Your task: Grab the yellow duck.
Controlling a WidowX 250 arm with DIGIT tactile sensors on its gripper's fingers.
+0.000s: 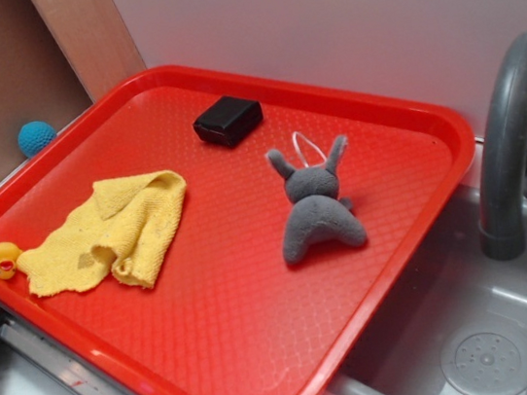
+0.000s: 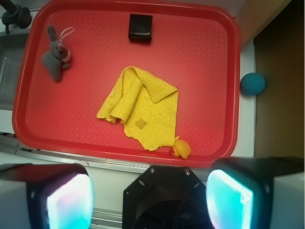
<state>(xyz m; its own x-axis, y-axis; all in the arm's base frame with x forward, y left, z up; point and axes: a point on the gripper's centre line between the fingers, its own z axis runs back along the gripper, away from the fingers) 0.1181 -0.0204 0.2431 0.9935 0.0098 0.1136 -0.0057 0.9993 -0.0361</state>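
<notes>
Simply tiny glossy yellow duck (image 2: pixel 182 149), orange-red beak

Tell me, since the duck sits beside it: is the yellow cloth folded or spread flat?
Partly folded: the cloth has one corner doubled over, its edges rumpled.

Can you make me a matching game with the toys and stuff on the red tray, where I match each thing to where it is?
Things:
1. yellow duck
2. grey plush bunny
3. black box
4. blue ball

Places:
A. off the red tray, beside the brown board
B. at the tray's rim, by a corner of the yellow cloth
C. on the tray, on the side nearest the grey tap
D. on the tray, near its edge by the white wall

Right pairs: 1-B, 2-C, 3-D, 4-A
</notes>
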